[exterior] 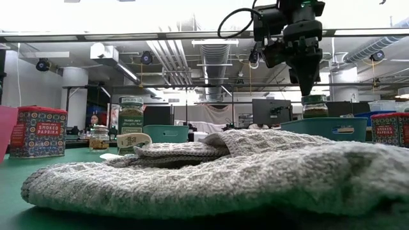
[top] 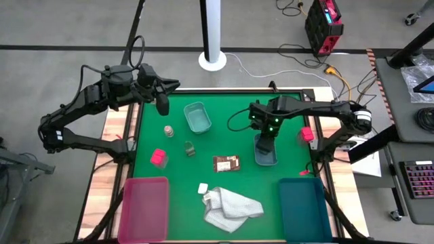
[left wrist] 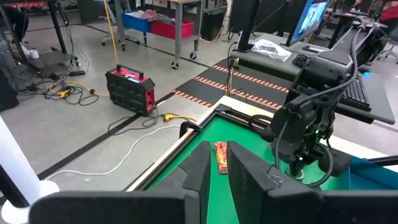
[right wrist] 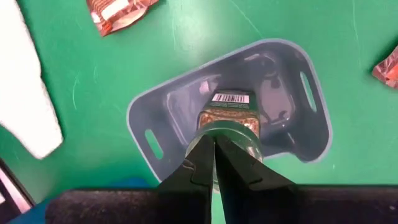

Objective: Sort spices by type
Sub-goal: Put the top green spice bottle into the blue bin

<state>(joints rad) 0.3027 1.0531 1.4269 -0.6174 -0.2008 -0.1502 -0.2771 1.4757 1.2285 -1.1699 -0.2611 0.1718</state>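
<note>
My right gripper [top: 266, 140] hangs shut, pointing down, right over a greenish jar [right wrist: 229, 118] that stands upright in a pale blue-green tray [top: 266, 157]; its tips [exterior: 305, 89] sit at the jar's lid [exterior: 314, 98]. My left gripper [top: 163, 103] waits narrowly open above the table's far left corner, touching nothing. On the green mat stand a clear jar [top: 168, 130], another greenish jar [top: 190, 148] and two red blocks [top: 159, 157] [top: 306, 134]. A brown packet [top: 226, 163] lies flat. A red-orange packet [left wrist: 221, 158] shows in the left wrist view. My right gripper comes at the greenish jar's lid [right wrist: 231, 128] from above with shut fingers. The fingers themselves hide the meeting point, so I cannot tell whether they touch it. The jar stands on the tray's floor.
A second pale tray [top: 197, 116] sits far left of centre. The white cloth [top: 232, 207] lies crumpled at the near middle, with a small white thing [top: 202, 188] beside it. A pink bin [top: 144, 207] and a teal bin [top: 305, 200] take the near corners.
</note>
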